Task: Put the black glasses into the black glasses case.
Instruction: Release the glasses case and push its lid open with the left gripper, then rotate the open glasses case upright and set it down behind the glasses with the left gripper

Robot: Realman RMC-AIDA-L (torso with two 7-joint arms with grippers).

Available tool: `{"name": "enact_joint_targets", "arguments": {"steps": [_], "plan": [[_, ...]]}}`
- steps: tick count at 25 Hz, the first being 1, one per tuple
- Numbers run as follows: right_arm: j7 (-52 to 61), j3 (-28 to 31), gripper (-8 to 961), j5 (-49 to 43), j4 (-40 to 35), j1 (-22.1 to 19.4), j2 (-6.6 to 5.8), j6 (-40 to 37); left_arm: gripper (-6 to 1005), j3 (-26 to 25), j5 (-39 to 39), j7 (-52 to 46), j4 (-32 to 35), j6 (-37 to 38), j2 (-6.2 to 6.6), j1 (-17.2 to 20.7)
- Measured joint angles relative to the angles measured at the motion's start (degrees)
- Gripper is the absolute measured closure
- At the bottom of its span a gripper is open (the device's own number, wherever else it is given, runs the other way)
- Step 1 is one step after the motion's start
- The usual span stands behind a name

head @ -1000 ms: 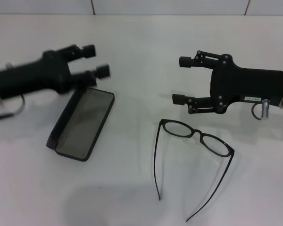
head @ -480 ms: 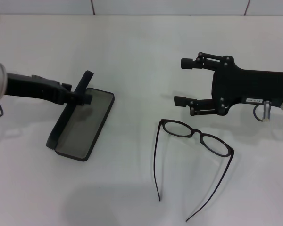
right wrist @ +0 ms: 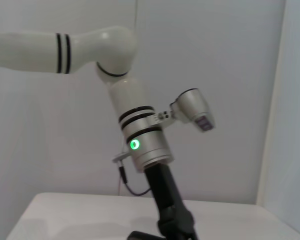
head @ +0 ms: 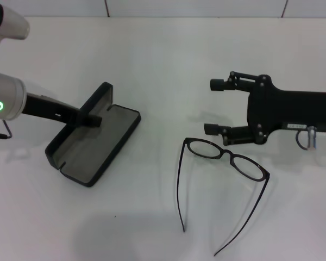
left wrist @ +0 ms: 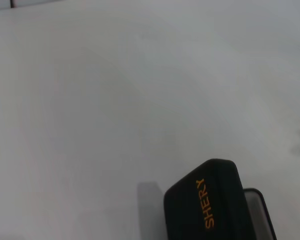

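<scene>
The black glasses case lies open at the left of the white table, grey inside up, with its lid standing nearly upright. My left gripper reaches in from the left and is closing on that lid. The left wrist view shows the lid's outside close up, with orange lettering. The black glasses lie unfolded at centre right, lenses toward the back, temple arms pointing toward the front edge. My right gripper hovers open just behind them, its lower finger close to the left lens rim.
Bare white table lies between the case and the glasses and runs back to the wall. The right wrist view shows my left arm across the table.
The left gripper has swung down onto the case lid and is closing on it. The case has turned and shifted a little, its lid opening wider. The right gripper has drifted slightly toward the glasses.
</scene>
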Motion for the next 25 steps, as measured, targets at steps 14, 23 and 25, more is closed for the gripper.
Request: {"name": "enact_joint_targets", "arguments": {"steps": [14,23,25], "plan": [[-3.58,0.04,173,-7.08,-0.75,-2.19,-1.57,-7.68,792,2.32,-2.71,7.86,2.41,-0.74,0.25,-3.19],[-7.23,0.0,182,-11.8,-1.38,-4.92,0.25,-8.65,787,10.64,-8.6,36.02,-3.05,-10.12,0.26,-14.28],[-8.02,0.01,184,-11.85,-1.1,-5.72,0.71,-8.58,784,14.16,-8.04,38.68,-6.62,-12.86,0.24,-17.81]]}}
